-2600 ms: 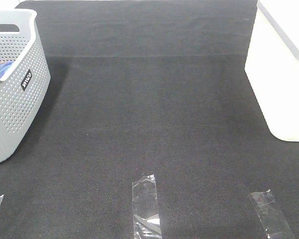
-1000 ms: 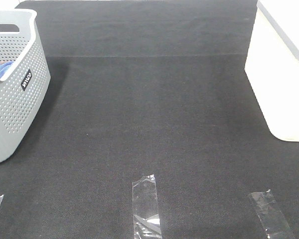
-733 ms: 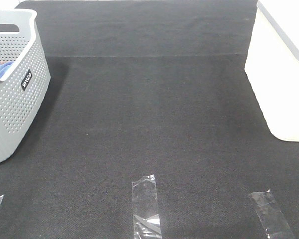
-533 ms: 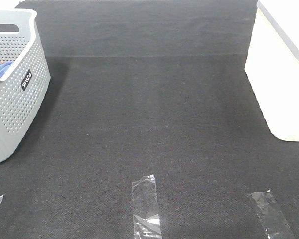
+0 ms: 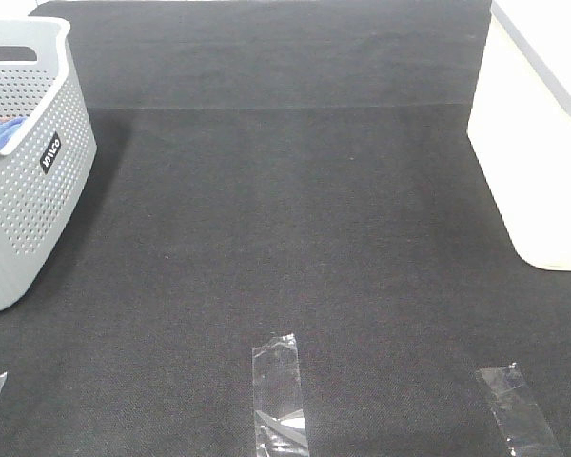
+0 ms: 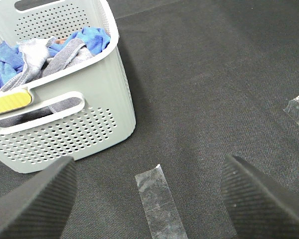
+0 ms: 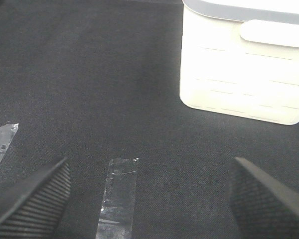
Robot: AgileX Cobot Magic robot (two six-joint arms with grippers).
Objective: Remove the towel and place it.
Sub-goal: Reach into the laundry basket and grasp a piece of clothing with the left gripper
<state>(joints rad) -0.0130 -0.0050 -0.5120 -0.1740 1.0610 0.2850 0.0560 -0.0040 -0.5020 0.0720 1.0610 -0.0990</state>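
Observation:
The towel [image 6: 67, 51] shows as slate-grey folds bunched inside the grey perforated basket [image 6: 97, 99], tangled with a bright blue cloth [image 6: 92, 37]. More of the grey fabric shows through the basket's handle slot. In the left wrist view my left gripper [image 6: 149, 199] hovers over the black mat beside that basket, open, its two dark fingers [image 6: 35, 199] far apart with nothing between them. My right gripper [image 7: 149, 199] is open too, above the mat a short way from the white basket [image 7: 244, 74]. Neither gripper appears in the exterior high view.
The grey basket [image 5: 29, 162] stands at the mat's left edge and the white basket [image 5: 542, 143] at its right edge. Clear tape strips [image 5: 281, 395] [image 5: 519, 409] lie on the black mat [image 5: 285, 209] near the front. A yellow tag [image 6: 10, 102] sits on the grey basket's rim.

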